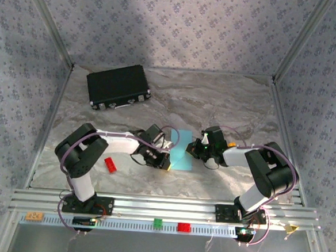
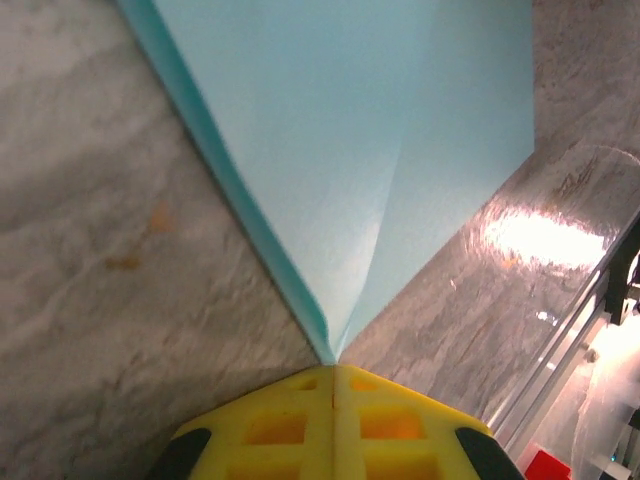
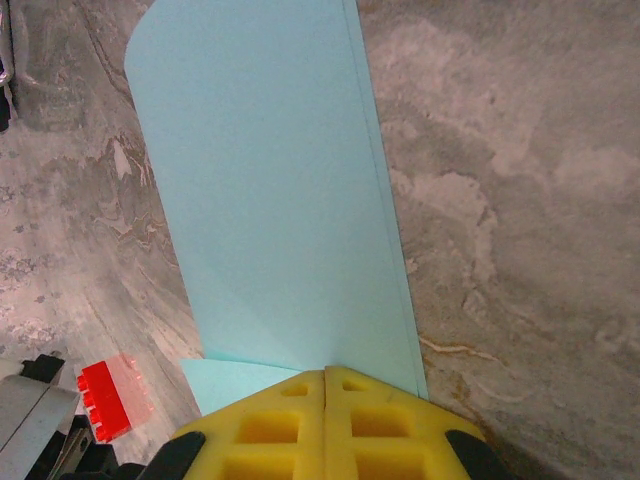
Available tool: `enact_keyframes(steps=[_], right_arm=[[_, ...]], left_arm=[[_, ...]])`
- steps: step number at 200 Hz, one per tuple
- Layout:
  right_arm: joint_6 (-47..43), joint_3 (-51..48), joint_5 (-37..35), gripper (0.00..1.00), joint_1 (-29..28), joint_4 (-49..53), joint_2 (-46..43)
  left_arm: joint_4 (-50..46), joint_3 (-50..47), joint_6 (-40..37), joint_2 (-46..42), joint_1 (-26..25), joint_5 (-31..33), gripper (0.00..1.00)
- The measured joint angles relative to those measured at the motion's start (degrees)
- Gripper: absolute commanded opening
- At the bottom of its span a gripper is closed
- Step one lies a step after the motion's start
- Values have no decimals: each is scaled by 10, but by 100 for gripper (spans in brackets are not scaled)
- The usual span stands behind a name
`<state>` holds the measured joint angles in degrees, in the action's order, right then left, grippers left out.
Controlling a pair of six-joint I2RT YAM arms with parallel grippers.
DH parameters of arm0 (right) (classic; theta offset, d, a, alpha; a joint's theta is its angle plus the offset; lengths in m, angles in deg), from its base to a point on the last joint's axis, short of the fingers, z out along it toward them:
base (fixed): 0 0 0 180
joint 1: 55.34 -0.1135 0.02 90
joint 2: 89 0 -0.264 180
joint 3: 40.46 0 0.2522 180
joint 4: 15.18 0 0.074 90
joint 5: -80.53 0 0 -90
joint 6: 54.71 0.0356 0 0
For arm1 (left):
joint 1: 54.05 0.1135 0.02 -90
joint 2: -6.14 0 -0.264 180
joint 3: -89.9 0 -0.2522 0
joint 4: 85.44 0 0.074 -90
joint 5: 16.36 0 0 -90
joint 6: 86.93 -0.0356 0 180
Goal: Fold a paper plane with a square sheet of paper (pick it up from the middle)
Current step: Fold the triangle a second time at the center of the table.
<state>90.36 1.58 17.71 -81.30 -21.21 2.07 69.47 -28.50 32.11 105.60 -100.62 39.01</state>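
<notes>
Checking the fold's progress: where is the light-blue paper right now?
In the top view the light-blue paper sits centre-front on the table, gripped from either side by the left end effector and right end effector, right of the small red brick.

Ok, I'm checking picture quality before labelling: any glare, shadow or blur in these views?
Top external: soft even light on the table, a broad shadow across the back wall. Left wrist: a bright glare patch right of the square sheet of paper, whose near tip is soft. Right wrist: even light, no glare; the red brick at lower left looks blurred.
</notes>
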Motion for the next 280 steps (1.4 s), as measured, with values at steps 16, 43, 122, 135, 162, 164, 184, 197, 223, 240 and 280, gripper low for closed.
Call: enact_keyframes(steps=[16,43,122,135,162,164,184,197,223,240,280], right_arm=[[0,0,0,0,1,0,0],[0,0,0,0,1,2,-2],[-7,5,-4,14,2,33,-17],[-10,6,-8,19,2,48,-31],[-12,6,-25,27,1,89,-90],[-14,6,-26,28,0,92,-96],[-13,5,-49,31,-8,130,-149],[-9,3,-65,33,-19,160,-185],[7,-14,-89,39,-40,205,-239],[20,-27,-99,40,-56,226,-254],[38,-28,-105,38,-100,242,-224]], left_arm=[[-12,-1,0,-21,0,4,0],[-17,10,0,-53,4,8,0],[-22,165,-5,70,29,10,0],[-23,172,-7,97,30,11,0],[-27,172,-8,128,31,10,0],[-27,172,-9,128,31,10,0],[-22,169,-9,127,31,10,0],[-13,163,-9,127,32,7,0],[16,142,0,120,33,-1,0],[33,128,11,115,33,-6,0],[54,107,32,104,33,-7,0]])
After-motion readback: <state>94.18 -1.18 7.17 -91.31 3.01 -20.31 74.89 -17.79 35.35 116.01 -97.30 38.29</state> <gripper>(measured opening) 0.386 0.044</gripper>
